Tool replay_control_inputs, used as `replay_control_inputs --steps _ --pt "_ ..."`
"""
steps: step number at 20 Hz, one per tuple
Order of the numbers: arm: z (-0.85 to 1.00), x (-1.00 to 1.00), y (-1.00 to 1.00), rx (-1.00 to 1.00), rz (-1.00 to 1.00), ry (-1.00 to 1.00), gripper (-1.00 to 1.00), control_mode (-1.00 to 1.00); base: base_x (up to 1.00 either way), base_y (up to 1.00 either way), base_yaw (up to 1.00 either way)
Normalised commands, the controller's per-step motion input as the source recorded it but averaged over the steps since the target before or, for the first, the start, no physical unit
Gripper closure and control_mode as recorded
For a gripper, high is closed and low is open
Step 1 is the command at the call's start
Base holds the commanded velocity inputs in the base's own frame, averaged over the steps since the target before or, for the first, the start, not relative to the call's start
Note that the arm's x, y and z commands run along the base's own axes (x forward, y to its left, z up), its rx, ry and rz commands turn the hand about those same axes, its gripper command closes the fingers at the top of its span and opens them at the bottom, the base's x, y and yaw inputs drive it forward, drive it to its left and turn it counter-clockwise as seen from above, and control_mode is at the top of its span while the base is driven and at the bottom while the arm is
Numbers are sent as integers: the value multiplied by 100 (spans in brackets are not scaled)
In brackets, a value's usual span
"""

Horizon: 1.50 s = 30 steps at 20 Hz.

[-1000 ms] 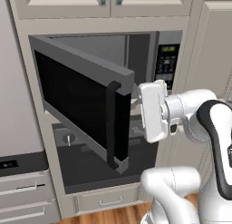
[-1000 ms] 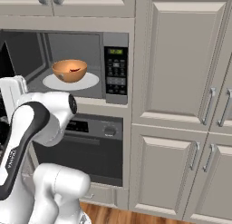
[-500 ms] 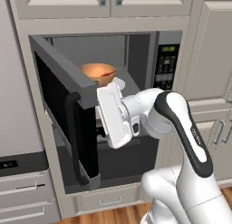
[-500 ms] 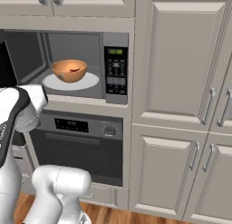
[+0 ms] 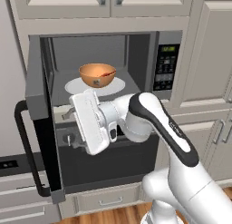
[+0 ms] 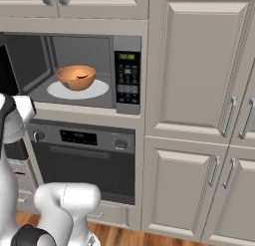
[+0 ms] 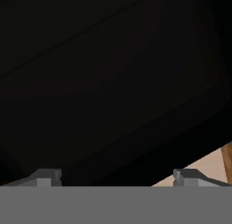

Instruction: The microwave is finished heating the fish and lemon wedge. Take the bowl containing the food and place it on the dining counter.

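The gripper (image 7: 117, 177) stands wide open with nothing between its jaws: in the hand view the two finger tips sit far apart at the bottom, and ahead of them is only a dark, flat surface with a sliver of pale wood floor (image 7: 206, 168) at the lower right. In the left base view the white hand hangs in front of the microwave (image 5: 97, 105), below the cavity opening and just beside the inner face of the open door (image 5: 43, 123), which swings out to the hand's left with its black handle (image 5: 27, 148) on the far side. Above and slightly beyond the hand, the bowl (image 5: 97, 75) rests on the white turntable plate (image 5: 74, 87) inside the cavity, well apart from the fingers. A reddish streak, the fish (image 6: 82, 76), shows inside the bowl in the right base view; the lemon wedge cannot be made out. The knobbed oven (image 6: 84, 163) sits below the microwave, behind the arm.
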Motion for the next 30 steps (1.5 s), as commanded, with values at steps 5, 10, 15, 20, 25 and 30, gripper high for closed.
replay_control_inputs --steps 5,10,15,20,25,30 --pt "4 6 -100 0 -21 -2 -100 -100 0 0 0" --pt "22 9 -100 0 -29 0 -100 -100 0 0 0" --pt "23 28 -100 -7 -32 0 -100 -100 0 0 0" --pt "23 51 -100 -20 -29 0 -100 -100 0 0 0" --pt "-1 70 -79 -44 -28 0 -100 -100 0 0 0" --pt "-2 64 2 -54 -11 -11 -100 -100 0 0 0"
